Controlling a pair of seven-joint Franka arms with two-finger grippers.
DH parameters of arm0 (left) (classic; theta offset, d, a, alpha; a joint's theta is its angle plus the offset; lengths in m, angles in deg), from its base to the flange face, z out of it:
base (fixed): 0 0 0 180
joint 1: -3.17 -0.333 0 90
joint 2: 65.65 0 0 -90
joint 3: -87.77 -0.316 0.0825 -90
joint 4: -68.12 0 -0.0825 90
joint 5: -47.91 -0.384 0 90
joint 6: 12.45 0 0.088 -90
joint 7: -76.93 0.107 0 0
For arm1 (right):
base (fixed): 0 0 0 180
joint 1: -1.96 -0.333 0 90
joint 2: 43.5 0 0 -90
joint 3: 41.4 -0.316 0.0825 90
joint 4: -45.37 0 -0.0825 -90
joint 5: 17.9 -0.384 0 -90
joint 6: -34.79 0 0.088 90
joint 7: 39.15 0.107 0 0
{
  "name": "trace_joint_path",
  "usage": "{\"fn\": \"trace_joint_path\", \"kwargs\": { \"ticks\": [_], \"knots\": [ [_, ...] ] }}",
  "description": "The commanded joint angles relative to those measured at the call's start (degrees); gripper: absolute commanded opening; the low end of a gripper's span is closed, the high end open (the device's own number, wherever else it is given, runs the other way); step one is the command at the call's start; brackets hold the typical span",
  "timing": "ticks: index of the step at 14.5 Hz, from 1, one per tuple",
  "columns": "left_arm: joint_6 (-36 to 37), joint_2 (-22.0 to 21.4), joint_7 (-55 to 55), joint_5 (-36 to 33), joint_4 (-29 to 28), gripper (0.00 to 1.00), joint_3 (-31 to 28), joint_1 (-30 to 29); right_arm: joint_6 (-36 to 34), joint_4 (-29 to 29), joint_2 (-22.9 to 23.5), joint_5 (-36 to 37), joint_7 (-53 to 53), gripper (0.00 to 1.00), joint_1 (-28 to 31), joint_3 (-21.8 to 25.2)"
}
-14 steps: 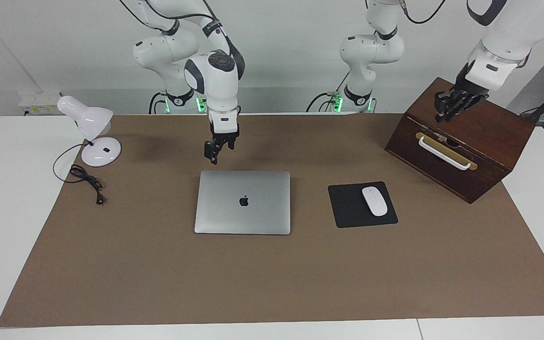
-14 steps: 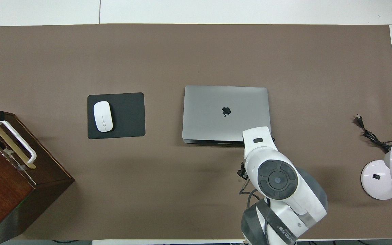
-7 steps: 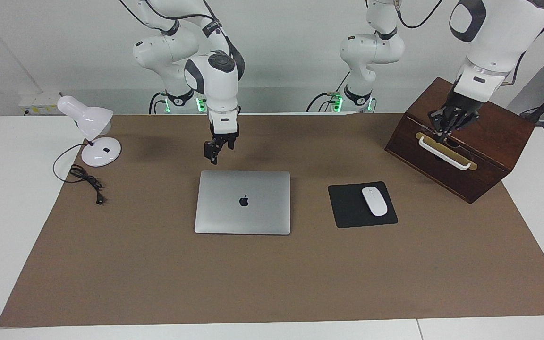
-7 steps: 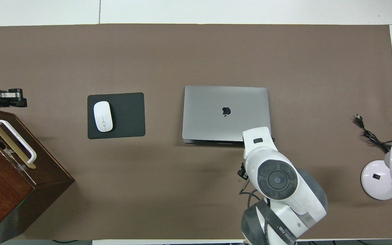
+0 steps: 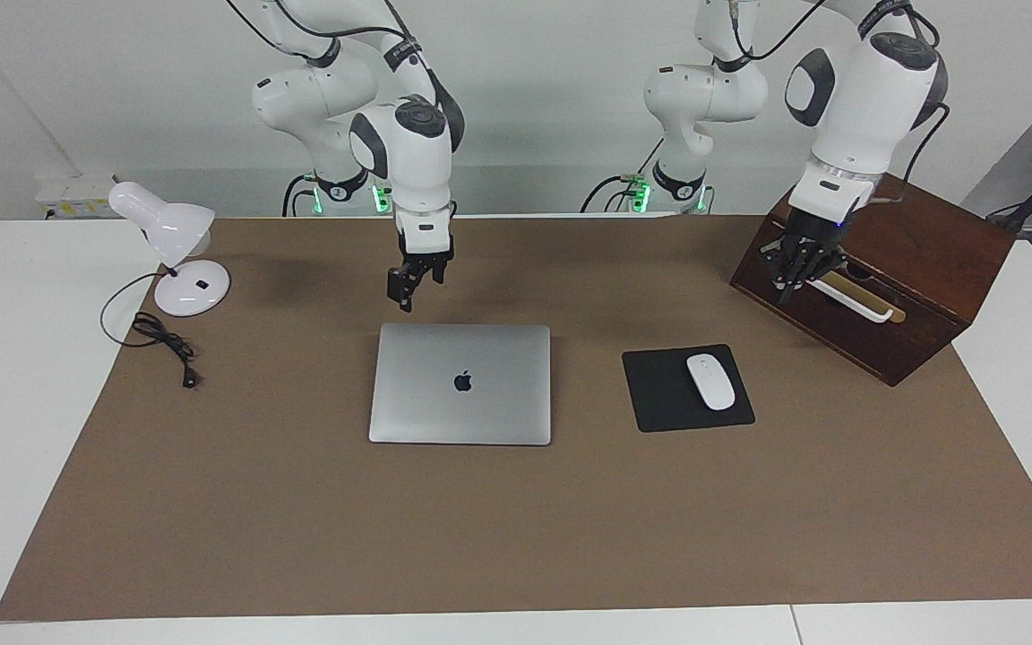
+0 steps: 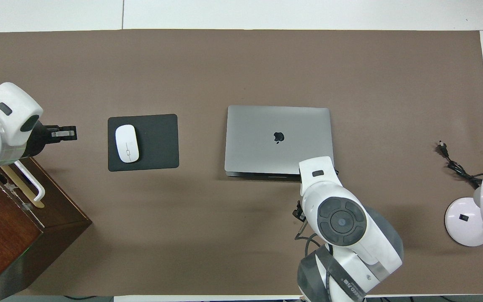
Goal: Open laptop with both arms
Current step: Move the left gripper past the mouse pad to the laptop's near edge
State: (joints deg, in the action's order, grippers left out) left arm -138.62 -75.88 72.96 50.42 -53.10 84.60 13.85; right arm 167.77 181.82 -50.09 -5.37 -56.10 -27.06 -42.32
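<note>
Since a second ago I see the left arm has swung in from over the wooden box (image 5: pixel 883 269) toward the middle of the table (image 5: pixel 516 537); its tool, the left tool (image 5: pixel 801 269), now hangs in front of the box's drawer handle (image 5: pixel 856 300), at the end of the box nearest the mouse pad. I cannot tell whether the left tool's fingers are apart or together. In the overhead view the left tool (image 6: pixel 62 133) pokes out past the white wrist, over bare table between the box (image 6: pixel 19 226) and the mouse pad (image 6: pixel 143 142).

The right arm has not moved. Its tool, the right tool (image 5: pixel 412 285), hangs over the table just at the laptop's edge nearest the robots, by the corner toward the right arm's end. Its fingers point down and stand wide apart, holding nothing.

The laptop (image 5: pixel 460 383) lies shut and flat under and just ahead of the right tool, logo up. The white mouse (image 5: pixel 710 382) sits on the mouse pad (image 5: pixel 686 388) beside the laptop, toward the left tool. The desk lamp (image 5: pixel 171 260) and its cord (image 5: pixel 162 345) sit at the right arm's end of the table.
</note>
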Motion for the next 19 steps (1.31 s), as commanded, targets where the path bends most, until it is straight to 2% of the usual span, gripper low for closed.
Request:
{"fn": "trace_joint_path", "kwargs": {
  "ticks": [1,5,7,10,16,19],
  "knots": [
    [-11.7,-1.4,1.2,0.9,-7.9,0.0,-0.7,2.0,0.7,0.6,-0.1,1.4,0.8,1.0,-0.1,0.2],
    [-28.9,2.4,2.0,0.9,-15.3,0.0,-0.7,4.3,1.6,0.7,0.9,1.4,0.9,1.0,-0.2,0.2],
    [-34.5,4.4,2.3,0.9,-16.9,0.0,-0.7,5.2,1.8,0.7,1.0,1.4,0.9,1.0,-0.1,0.2],
    [-47.1,6.9,2.6,0.8,-21.6,0.0,-0.7,7.3,2.7,0.7,2.1,2.0,1.0,1.0,-0.1,0.2],
    [-62.1,5.7,2.4,0.9,-31.1,0.0,-0.7,11.5,3.9,0.7,3.1,2.3,1.0,1.0,-0.1,0.2],
    [-66.1,4.8,1.7,0.9,-34.5,0.0,-0.7,15.2,4.9,0.7,4.0,2.8,1.1,1.0,-0.2,0.2]
  ]
}}
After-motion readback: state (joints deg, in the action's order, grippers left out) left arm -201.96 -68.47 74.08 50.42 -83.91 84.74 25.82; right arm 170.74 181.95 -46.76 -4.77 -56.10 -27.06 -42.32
